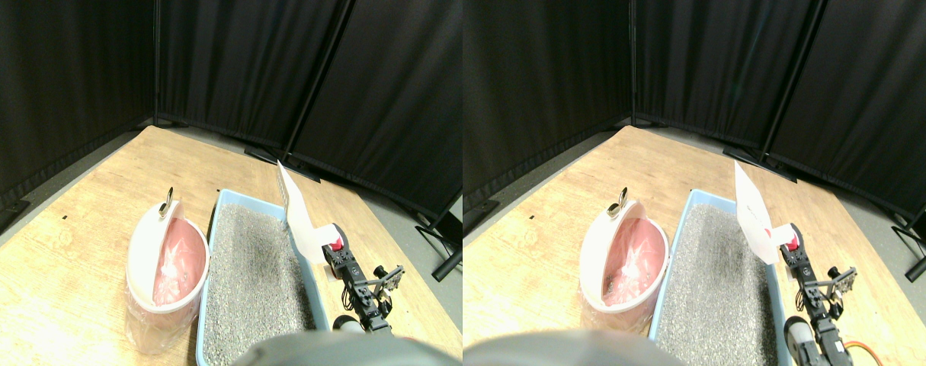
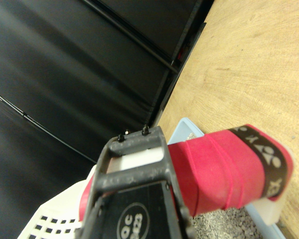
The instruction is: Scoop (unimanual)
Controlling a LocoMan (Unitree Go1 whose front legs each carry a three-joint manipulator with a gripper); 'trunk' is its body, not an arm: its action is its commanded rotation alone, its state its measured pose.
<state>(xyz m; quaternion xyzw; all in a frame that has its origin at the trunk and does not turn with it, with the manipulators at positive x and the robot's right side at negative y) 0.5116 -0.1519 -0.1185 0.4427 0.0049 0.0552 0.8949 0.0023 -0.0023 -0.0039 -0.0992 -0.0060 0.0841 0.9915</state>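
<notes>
Scoop (image 1: 299, 217) held high over the far right rim of the litter tray (image 1: 220, 229), not yet in the litter (image 1: 253, 282).

Gripped by its red-wrapped handle (image 2: 224, 172) in the tool (image 1: 339, 255), white slotted blade raised and tilted; from the wrist view, handle seemingly clamped beside the dark jaw frame, though how far apart the jaws stood could not be told. Judged likely to go wrong: blade catching the blue rim on the way down, being so close above it, and shoving the tray across the tabletop (image 1: 89, 229). Thick taped handle also liable to twist in the grip once dragged through heavy grit. Pink-lined bin (image 1: 165, 263) touching or just beside the tray's left side, lid swung up; tipping too early would have spilled grit short of it.
</notes>
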